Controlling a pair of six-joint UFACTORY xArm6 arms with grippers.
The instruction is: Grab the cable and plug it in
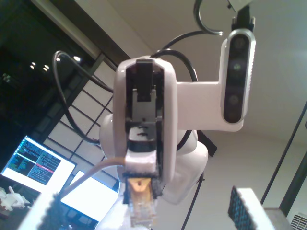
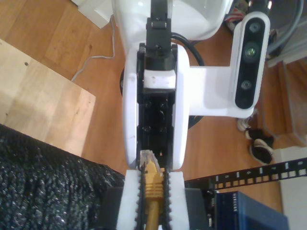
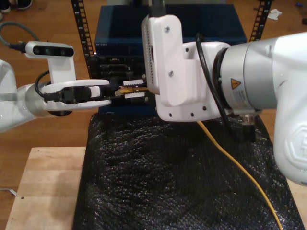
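My second gripper (image 2: 152, 191) is shut on the yellow boot of the cable (image 2: 153, 184), just behind its clear plug (image 2: 147, 156). The plug tip points at the palm of my first gripper (image 1: 144, 213), which is open, its toothed fingers (image 1: 41, 211) spread wide either side of the plug (image 1: 142, 206). In the exterior view my second gripper (image 3: 133, 86) reaches in on the big arm from the exterior view's right and my first gripper (image 3: 117, 91) from its left, meeting nose to nose. The cable (image 3: 230, 158) trails down over the black mat toward the exterior view's lower right.
A dark blue network device (image 3: 120, 28) sits in a black rack (image 3: 79, 33) right behind the grippers. A black mat (image 3: 158, 177) covers the table, with a wooden board (image 3: 43, 187) at the exterior view's lower left. Lit monitors (image 1: 38, 165) show behind my second arm.
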